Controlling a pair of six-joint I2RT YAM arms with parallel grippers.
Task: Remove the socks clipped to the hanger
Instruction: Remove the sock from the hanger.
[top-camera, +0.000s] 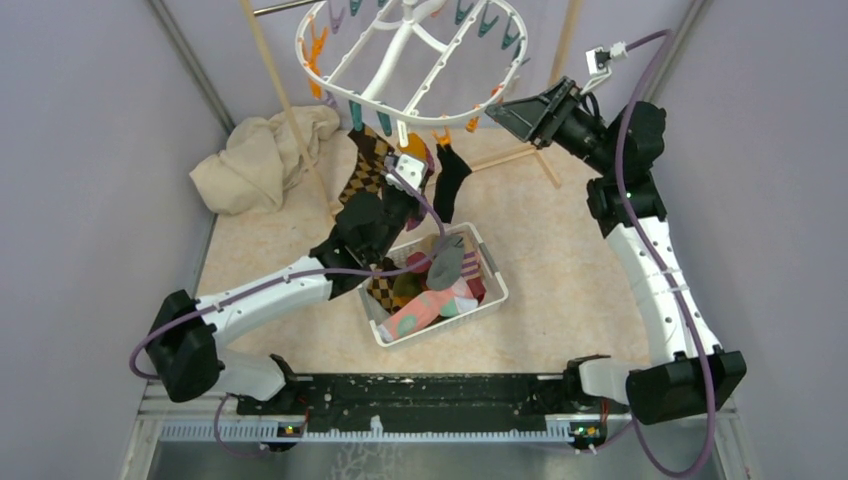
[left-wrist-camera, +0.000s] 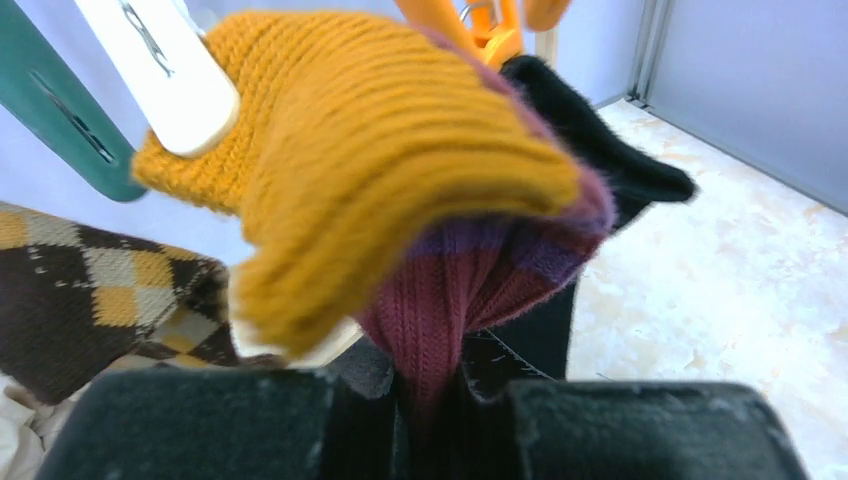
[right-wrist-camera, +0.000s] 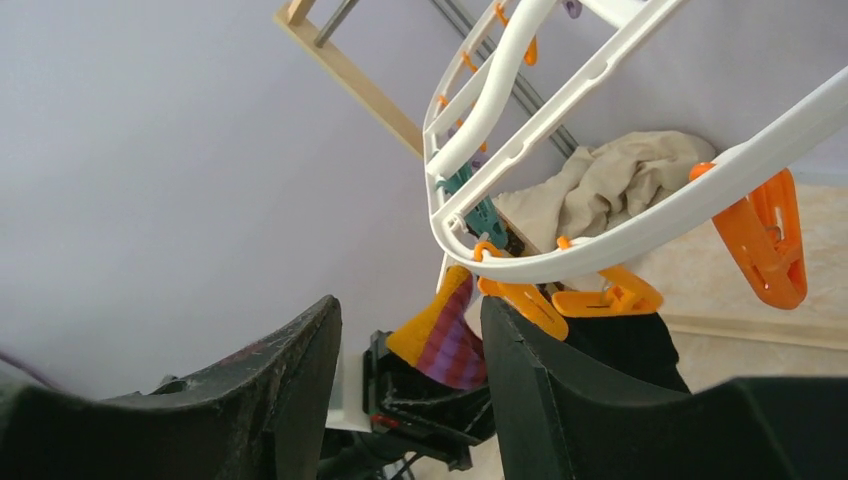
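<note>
On the hanger's (top-camera: 400, 62) near rim, an argyle sock (top-camera: 365, 172) hangs leftmost. Just right of it, the left gripper (left-wrist-camera: 425, 425) is clamped on the pegged mustard-cuffed maroon sock (left-wrist-camera: 400, 190), with a black sock (top-camera: 452, 185) beside it. Below, mid-tabletop, the basket (top-camera: 494, 272) holds loose socks. By the hanger's right rim, the right gripper (right-wrist-camera: 410, 325) hovers with its fingers apart, holding nothing.

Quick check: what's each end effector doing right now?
Left end effector: closed on the orange-and-maroon sock.
Right end effector: open, holding nothing.
</note>
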